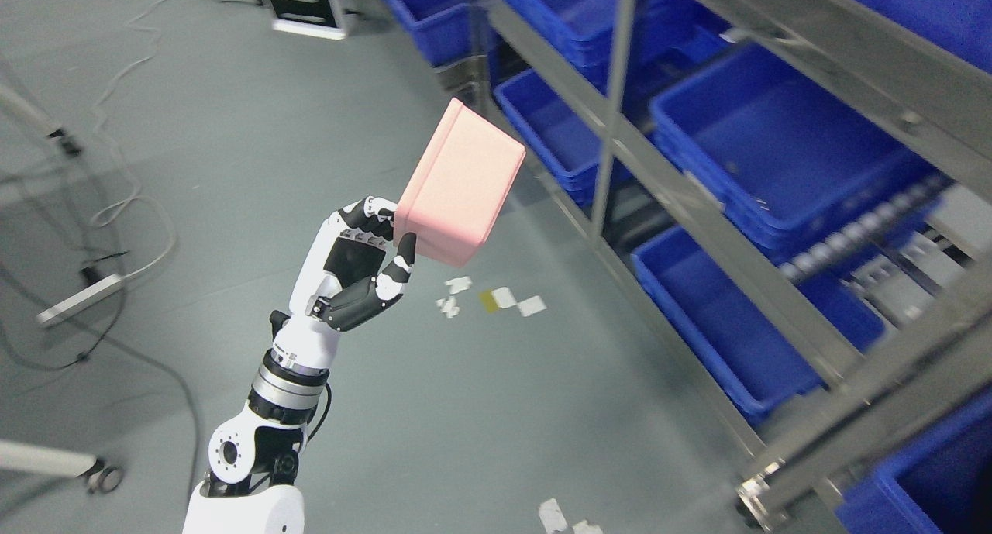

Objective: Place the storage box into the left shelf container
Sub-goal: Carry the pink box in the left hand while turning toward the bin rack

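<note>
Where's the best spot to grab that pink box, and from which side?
By its near bottom edge, from the left, much as the left hand does: the pink box is tilted, with that edge facing the hand, thin enough to pinch between thumb and fingers.

The storage box (pixel 459 187) is plain pale pink. The left hand (pixel 364 259) is white with black palm and black-and-white banded fingers (pixel 397 270). The shelf containers (pixel 767 158) are solid deep blue, the shelf frame (pixel 682 185) silver-grey. The floor (pixel 248 131) is dull grey-green, with white and yellow tape scraps (pixel 496 298) and pale cables (pixel 132 208).
</note>
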### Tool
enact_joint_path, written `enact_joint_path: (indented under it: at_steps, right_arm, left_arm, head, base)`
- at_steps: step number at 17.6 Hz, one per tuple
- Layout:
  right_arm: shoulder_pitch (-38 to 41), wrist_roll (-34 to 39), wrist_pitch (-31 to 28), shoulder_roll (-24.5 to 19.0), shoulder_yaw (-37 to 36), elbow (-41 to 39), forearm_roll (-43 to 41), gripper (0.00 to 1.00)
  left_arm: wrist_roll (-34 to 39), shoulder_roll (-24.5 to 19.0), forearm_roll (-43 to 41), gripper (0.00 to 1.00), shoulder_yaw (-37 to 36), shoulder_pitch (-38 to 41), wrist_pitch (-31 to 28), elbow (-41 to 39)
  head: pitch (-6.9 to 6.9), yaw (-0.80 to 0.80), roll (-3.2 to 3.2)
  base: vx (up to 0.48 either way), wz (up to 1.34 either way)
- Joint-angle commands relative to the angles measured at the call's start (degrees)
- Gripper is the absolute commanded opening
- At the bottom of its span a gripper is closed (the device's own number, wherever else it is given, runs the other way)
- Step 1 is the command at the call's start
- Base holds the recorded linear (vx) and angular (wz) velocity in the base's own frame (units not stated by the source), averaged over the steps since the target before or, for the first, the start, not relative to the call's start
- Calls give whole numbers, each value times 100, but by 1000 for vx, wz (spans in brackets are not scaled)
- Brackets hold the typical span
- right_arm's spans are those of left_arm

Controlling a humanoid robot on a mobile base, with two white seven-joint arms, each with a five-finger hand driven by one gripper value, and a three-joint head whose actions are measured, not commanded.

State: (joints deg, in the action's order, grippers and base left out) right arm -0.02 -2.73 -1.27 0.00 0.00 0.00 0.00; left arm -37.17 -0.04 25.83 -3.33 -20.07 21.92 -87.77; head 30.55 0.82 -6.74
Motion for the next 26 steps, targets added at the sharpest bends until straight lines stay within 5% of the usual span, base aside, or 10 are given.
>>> enact_joint_path:
  at_steps: [1,9,26]
  right_arm:
    - [63,27,4,100,-26,-100,9,100]
    - [72,27,4,100,-26,-100,9,100]
    - [72,27,4,100,-26,-100,9,100]
  left_arm:
    - [8,-96,9,1,-168,126,5,-311]
    - [17,-96,27,1,-168,126,14,-311]
    - [8,-96,36,1,-290,345,5,-179]
  head:
    - [0,0,0]
    - [1,0,0]
    - [1,0,0]
  base:
    - [240,1324]
    - [263,863]
    - [453,84]
